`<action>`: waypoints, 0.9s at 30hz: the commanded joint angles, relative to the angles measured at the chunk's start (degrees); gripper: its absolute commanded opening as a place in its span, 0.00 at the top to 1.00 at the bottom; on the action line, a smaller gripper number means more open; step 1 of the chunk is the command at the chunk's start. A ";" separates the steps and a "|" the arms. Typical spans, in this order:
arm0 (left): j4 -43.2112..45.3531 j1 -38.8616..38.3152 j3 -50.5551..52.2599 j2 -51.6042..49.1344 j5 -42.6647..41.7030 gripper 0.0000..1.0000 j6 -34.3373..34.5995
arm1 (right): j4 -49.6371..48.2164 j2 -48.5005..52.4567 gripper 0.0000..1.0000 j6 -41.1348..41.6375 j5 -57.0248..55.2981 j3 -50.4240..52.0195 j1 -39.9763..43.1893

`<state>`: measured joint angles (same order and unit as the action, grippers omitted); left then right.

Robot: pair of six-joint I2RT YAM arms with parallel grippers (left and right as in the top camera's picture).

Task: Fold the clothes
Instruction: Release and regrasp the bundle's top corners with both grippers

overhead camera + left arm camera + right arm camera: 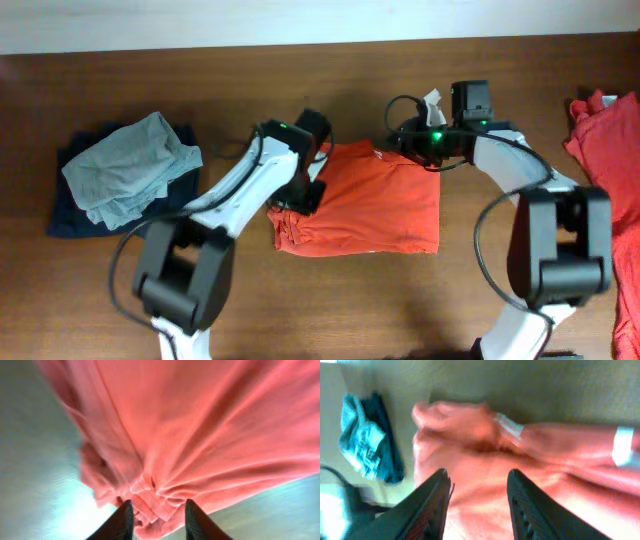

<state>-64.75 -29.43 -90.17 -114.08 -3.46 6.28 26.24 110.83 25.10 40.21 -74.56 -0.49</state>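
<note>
Left claw (159, 510) fingers spread, bunched fold of red-orange T-shirt (200, 425) lying between tips. Right claw (479, 475) spread too, above same shirt, cloth below and ahead of tips, nothing pinched. Shirt lies folded on bench (200, 70) between both claws. Right wrist view shows white tags (510, 425) ahead of right claw. Only overhead shows second red-orange shirt (600, 135) outboard of right claw. Grey garment (130, 165) on dark garment (70, 215) outboard of left claw, unseen from left wrist.

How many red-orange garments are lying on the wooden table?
2: one folded red-orange cotton T-shirt at the centre; one crumpled red-orange garment at the right edge, cut off by the frame, possibly hiding more.
</note>
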 commanded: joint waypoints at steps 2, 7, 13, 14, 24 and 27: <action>5.70 0.46 -2.82 6.32 2.01 0.68 -3.67 | 9.40 -7.19 0.66 -2.23 -2.58 -1.60 0.24; 12.79 0.46 -2.40 2.86 -0.85 0.89 -9.40 | 24.15 -6.95 0.89 -4.50 -13.64 -1.16 -0.61; 19.10 0.46 -2.40 -4.70 -4.24 0.95 -16.81 | 25.40 -4.81 0.94 -10.05 -20.13 1.57 -3.28; 19.78 0.50 -2.40 -5.68 -4.17 0.96 -17.49 | 25.40 -4.55 0.94 -10.05 -20.59 2.27 -3.61; 22.32 4.31 -2.40 -11.15 4.85 0.98 -17.51 | 21.62 -1.18 0.96 2.32 -30.53 14.03 -4.09; 22.23 6.69 -2.40 -11.32 7.23 0.99 -17.46 | 21.55 -0.96 0.96 5.40 -32.39 16.72 -3.28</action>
<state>-42.57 -25.58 -92.64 -124.25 -0.82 -10.15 47.81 107.02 24.49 16.14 -62.74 -4.40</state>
